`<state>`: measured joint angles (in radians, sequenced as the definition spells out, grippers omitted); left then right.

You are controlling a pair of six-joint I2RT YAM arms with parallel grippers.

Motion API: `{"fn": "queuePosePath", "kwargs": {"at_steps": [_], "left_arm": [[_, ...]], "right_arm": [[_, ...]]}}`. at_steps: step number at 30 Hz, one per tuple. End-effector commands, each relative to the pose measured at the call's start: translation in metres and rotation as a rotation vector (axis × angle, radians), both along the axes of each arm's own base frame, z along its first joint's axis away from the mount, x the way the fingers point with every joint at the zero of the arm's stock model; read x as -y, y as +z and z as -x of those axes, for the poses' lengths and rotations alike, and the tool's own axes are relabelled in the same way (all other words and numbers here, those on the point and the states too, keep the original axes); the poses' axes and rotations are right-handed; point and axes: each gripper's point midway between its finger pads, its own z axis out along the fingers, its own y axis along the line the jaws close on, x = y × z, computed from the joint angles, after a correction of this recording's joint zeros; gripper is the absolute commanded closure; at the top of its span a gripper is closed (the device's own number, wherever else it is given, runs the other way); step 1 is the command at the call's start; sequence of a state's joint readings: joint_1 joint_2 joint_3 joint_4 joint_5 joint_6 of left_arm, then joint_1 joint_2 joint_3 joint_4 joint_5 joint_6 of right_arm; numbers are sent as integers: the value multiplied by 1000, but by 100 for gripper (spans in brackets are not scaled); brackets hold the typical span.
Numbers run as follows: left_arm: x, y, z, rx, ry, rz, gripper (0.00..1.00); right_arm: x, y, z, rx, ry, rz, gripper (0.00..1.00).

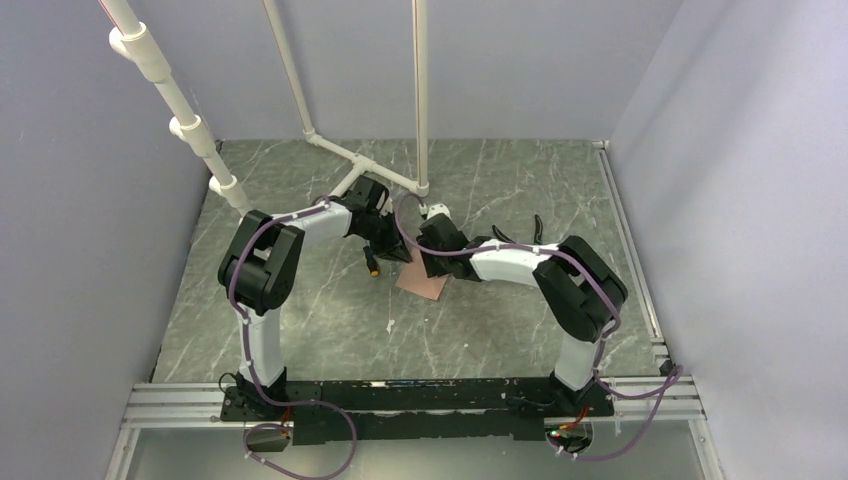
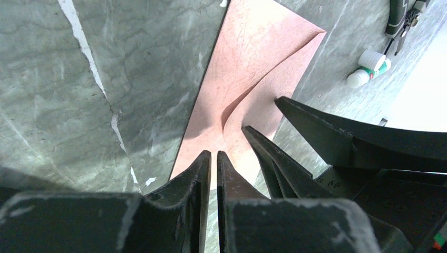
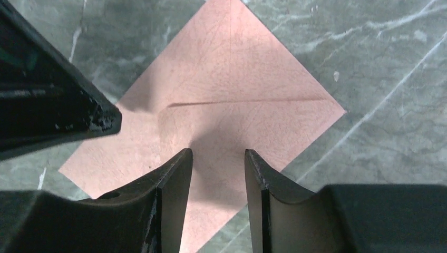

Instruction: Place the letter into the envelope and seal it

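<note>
While the left gripper [image 2: 213,164] is over the envelope, nearly shut and empty, the right gripper [image 3: 217,158] hovers with jaws apart over it, mid-table [image 1: 330,320]. Best to press straight down. No separate letter shows.

top: high, behind, looking down, far | wrists: close, facing down | shared: envelope [image 1: 425,282]

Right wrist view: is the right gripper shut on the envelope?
No: the right gripper is open, and the pink envelope shows through the clear gap between its jaws.
</note>
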<state>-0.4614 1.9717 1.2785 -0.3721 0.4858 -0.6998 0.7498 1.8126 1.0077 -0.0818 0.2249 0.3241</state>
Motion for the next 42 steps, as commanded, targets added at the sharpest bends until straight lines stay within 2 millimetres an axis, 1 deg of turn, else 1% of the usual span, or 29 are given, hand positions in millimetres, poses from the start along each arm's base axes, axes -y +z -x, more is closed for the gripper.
{"fn": "queuePosePath", "kwargs": {"at_steps": [1, 5, 8, 10, 13, 16, 18, 21, 24, 28, 32, 34, 36, 38, 42], "left_arm": [[13, 23, -14, 58, 0, 67, 86], [16, 26, -17, 58, 3, 78, 86], [17, 26, -14, 49, 1, 88, 86], [15, 21, -11, 42, 4, 84, 86], [13, 12, -6, 20, 9, 79, 86], [14, 7, -4, 7, 12, 89, 86], [14, 8, -4, 6, 11, 89, 86], [16, 14, -5, 18, 2, 99, 86], [18, 24, -8, 43, -4, 114, 86], [21, 29, -9, 63, -14, 139, 86], [26, 31, -9, 64, -16, 174, 86], [31, 34, -10, 70, -17, 196, 86], [41, 36, -7, 72, -42, 206, 86], [49, 36, -4, 72, -64, 200, 87], [52, 23, 0, 43, -54, 160, 91]], "right_arm": [[25, -13, 32, -111, 58, 111, 57], [24, -13, 39, -128, 83, 101, 60], [24, -15, 46, -144, 95, 98, 61], [25, -17, 53, -157, 110, 99, 61], [26, -24, 65, -190, 149, 95, 58], [30, -34, 78, -221, 192, 112, 56], [32, -38, 84, -236, 210, 120, 54], [30, -35, 88, -235, 227, 110, 51], [26, -25, 83, -226, 199, 102, 51], [21, -2, 65, -181, 124, 73, 54], [20, 22, 42, -150, 17, 16, 61], [21, 29, 32, -144, -27, -15, 65], [23, 33, 24, -144, -66, -34, 71], [26, 33, 17, -147, -106, -46, 74], [27, 31, 5, -173, -153, -109, 78]]}}
